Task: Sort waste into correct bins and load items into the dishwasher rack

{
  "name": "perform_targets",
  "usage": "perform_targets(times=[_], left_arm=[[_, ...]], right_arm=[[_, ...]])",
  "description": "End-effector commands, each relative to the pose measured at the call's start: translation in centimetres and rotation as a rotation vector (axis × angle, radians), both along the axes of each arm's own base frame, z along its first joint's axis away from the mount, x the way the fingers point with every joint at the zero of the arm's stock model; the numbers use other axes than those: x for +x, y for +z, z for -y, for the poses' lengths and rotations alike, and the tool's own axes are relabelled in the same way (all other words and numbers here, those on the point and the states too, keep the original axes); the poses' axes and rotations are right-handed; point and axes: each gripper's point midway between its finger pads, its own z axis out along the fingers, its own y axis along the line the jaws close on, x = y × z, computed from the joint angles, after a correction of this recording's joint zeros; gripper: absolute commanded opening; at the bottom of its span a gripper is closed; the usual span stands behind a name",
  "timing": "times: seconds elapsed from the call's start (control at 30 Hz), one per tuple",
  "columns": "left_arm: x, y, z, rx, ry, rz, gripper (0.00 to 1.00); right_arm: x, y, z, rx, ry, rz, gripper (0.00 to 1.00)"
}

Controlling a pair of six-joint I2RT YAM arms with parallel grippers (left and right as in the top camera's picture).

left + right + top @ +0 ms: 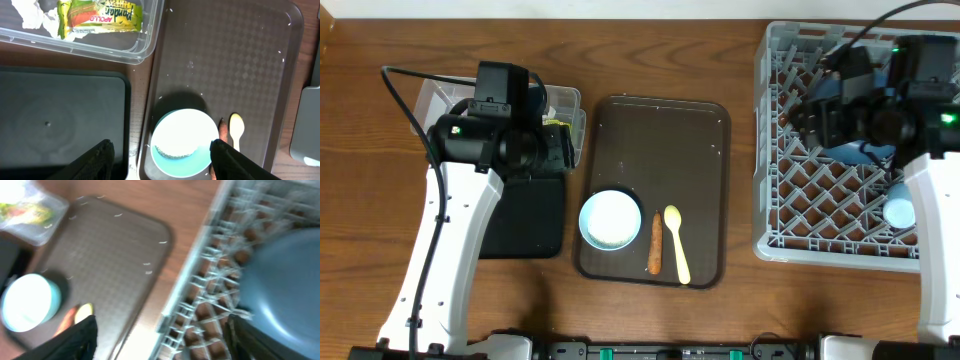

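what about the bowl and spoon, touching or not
Apart. The overhead view shows the food stick lying between the bowl and the spoon.

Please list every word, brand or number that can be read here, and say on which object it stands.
"APOLLO": on the yellow-green wrapper lying in the clear tub, left wrist view.
"pandan": same wrapper, in larger letters.
Other print on the wrapper: too small to read.
Overhead and right wrist views: the wrapper is too small or blurred, and nothing else carries text.
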Motion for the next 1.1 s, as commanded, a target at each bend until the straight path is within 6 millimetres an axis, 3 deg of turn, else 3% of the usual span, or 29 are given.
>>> perform_targets(times=[0.0,0.23,0.37,0.47,0.53,0.7,0.87,1.07], left_arm=[[-0.1,-0.3,-0.2,0.01,0.003,-0.01,0.64],[-0.2,-0.4,-0.4,0.023,0.007,-0.017,0.64],[-1.2,-1.0,-2.7,0.133,0.081,-0.063,0.64],[-1.9,-1.2,-3.4,0.167,0.113,-0.09,0.64],[-2.1,-1.3,-3.4,0.166,0.116,-0.1,0.64],[-2.5,-1.3,-1.0,0.037,0.069,-0.123,0.65],[-3.2,-2.0,0.2,0.029,0.03,-0.15,0.64],[-4.7,-4.7,2.5,0.036,-0.025,-0.202,0.65]], right_arm=[[-0.9,-0.5,-4.2,0.107,0.123,-0.052,0.82],[-2.5,-3.9,-10.9,0.108,0.306,-0.171,0.8],[-4.0,-6.8,-15.1,0.079,0.418,-0.256,0.73],[-4.6,-9.2,-17.3,0.043,0.421,-0.323,0.69],[-4.5,-10.8,-17.8,-0.003,0.362,-0.363,0.69],[-3.7,-13.6,-16.5,-0.14,0.17,-0.416,0.7],[-2.3,-14.2,-12.8,-0.296,-0.017,-0.386,0.7],[-1.6,-14.2,-8.5,-0.437,-0.167,-0.374,0.72]])
